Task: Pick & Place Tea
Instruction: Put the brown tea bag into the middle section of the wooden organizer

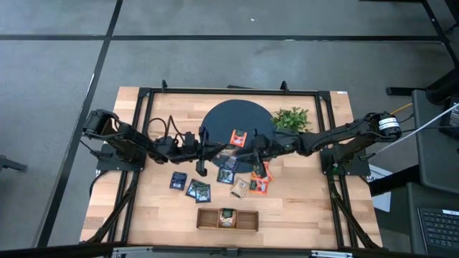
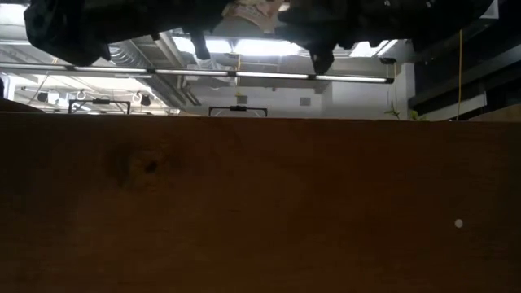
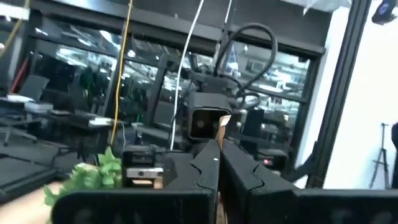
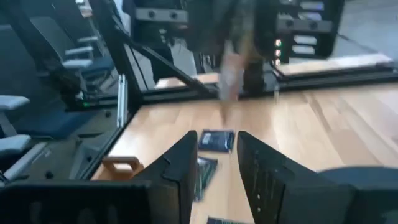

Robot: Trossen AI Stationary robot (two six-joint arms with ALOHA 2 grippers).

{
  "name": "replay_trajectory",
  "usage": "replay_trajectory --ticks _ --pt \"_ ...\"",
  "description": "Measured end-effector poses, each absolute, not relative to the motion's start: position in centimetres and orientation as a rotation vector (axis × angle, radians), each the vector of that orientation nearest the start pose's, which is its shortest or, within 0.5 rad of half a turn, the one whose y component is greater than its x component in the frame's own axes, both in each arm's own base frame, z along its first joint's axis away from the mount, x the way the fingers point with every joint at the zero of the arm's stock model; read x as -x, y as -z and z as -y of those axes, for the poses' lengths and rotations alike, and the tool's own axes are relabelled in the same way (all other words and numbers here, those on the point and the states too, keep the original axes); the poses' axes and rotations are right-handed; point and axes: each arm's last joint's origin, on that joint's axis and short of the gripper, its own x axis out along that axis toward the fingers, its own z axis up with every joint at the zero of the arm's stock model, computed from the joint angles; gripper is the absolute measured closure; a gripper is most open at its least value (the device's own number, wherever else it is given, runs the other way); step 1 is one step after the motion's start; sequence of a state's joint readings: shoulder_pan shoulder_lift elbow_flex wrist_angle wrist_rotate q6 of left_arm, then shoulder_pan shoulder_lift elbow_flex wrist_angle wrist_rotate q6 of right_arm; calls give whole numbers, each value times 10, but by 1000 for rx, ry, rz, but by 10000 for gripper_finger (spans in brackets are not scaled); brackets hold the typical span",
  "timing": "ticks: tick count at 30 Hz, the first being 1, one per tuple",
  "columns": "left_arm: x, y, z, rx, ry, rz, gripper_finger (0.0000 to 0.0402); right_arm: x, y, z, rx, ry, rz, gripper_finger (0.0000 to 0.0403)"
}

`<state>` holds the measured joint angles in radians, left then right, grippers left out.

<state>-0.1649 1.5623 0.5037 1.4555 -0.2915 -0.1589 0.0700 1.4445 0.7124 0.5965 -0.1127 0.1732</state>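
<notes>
Right gripper (image 1: 256,166) sits above the middle of the tabletop (image 1: 301,208), fingers (image 4: 180,165) parted with nothing between them. Left gripper (image 1: 201,169) is near it, fingers (image 3: 208,163) pressed together; whether they pinch anything cannot be told. Tea sachets (image 1: 190,186) lie scattered flat on the pale wood planks, one orange sachet (image 1: 238,136) on the dark round mat (image 1: 222,118), one in the wooden tray (image 1: 208,218). A plant (image 1: 291,118) stands beside the mat. Grey floor (image 1: 215,57) surrounds the frame; office chairs (image 4: 18,118) are beyond.
</notes>
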Motion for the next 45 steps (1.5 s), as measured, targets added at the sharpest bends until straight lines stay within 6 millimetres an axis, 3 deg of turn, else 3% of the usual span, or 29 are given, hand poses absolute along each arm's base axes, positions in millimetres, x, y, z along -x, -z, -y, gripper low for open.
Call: replay_trajectory --ticks 8,16,25,33,45 --pt "-284 -232 27 237 -21 439 400 -304 -241 -25 -151 -178 -70 286" --pt "-298 -238 26 200 -1 372 400 -305 -242 -23 -139 -139 -56 289" --pt "-298 -237 27 176 -9 357 400 -304 -238 -23 -100 -137 -96 390" --pt "-300 -230 27 225 -7 286 399 -304 -231 -23 -125 -131 -170 397" --pt "-305 -214 24 328 0 106 314 -298 -212 -25 -223 -163 -379 399"
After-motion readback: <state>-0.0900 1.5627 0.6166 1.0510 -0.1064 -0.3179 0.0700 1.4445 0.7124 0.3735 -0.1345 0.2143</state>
